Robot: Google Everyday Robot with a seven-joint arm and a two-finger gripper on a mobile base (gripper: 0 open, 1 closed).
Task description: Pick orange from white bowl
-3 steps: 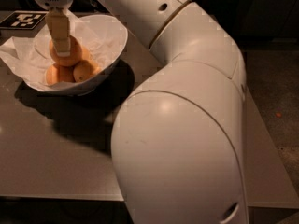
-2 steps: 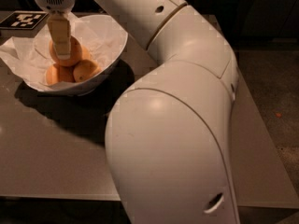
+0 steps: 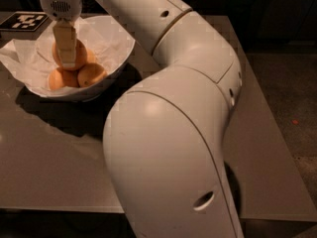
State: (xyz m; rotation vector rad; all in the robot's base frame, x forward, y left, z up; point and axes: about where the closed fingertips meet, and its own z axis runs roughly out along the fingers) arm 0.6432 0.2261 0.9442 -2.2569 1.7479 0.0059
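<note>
Camera view: tan-padded gripper on the white robot arm hangs inside the glossy white paper-lined bowl, upper left of frame, overlapping the large round pale orange. Whether it grips the fruit: cannot tell. A black-and-white square marker tag occupies the top-left corner.

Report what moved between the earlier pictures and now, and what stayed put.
The arm's large near link swung left across the view, uncovering more of the table at the right. The gripper moved lower, toward the orange in the white bowl, with no visible lift. The bowl, the two smaller oranges and the marker tag are unmoved.
</note>
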